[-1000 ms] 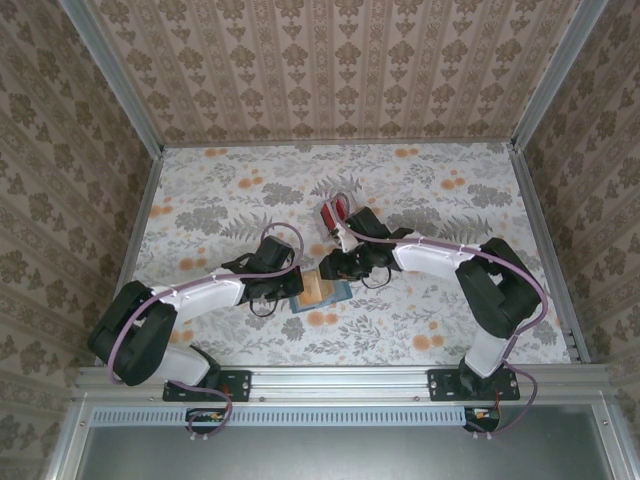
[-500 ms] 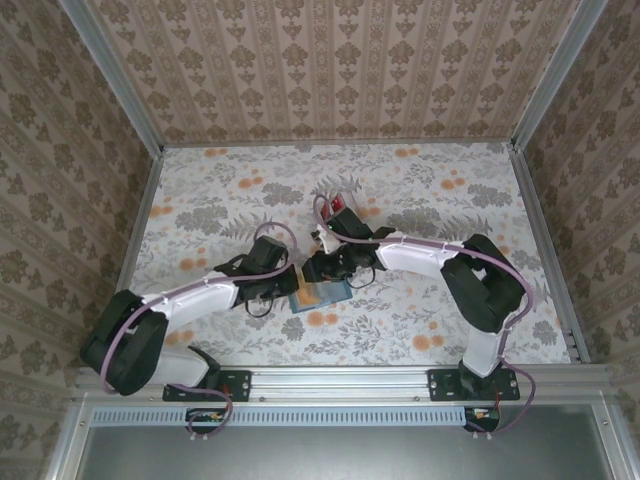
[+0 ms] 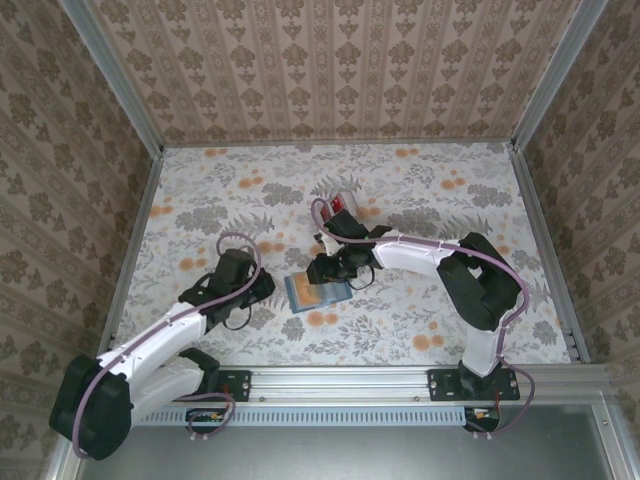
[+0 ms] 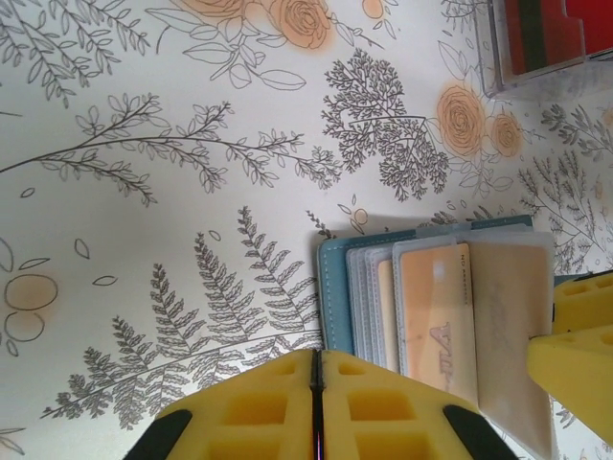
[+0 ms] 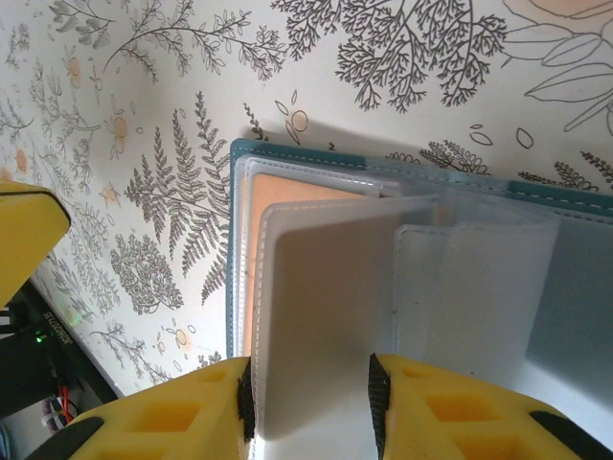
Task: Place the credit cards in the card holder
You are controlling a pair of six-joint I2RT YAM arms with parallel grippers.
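The card holder (image 3: 318, 291) lies open on the floral table, teal edge (image 4: 335, 287) to the left, with clear pocket pages over an orange card. My right gripper (image 3: 327, 269) is over it, jaws (image 5: 311, 398) partly apart with a clear pocket page (image 5: 316, 287) between them; whether the pads press it is unclear. Its yellow fingers (image 4: 579, 369) show at the holder's right edge. My left gripper (image 3: 252, 283) sits left of the holder, apart from it, shut (image 4: 317, 383) on nothing. The red credit cards (image 3: 338, 206) stand in a clear box behind the holder (image 4: 541, 36).
The clear box (image 4: 498, 57) stands just beyond the right arm's wrist. Patterned walls (image 3: 330, 70) and metal rails enclose the table on three sides. Bare floral table surface (image 3: 200, 210) lies at the far left and at the right.
My left arm has pulled back to the left, away from the card holder, its jaws still shut. The right gripper has stayed on the holder's pages.
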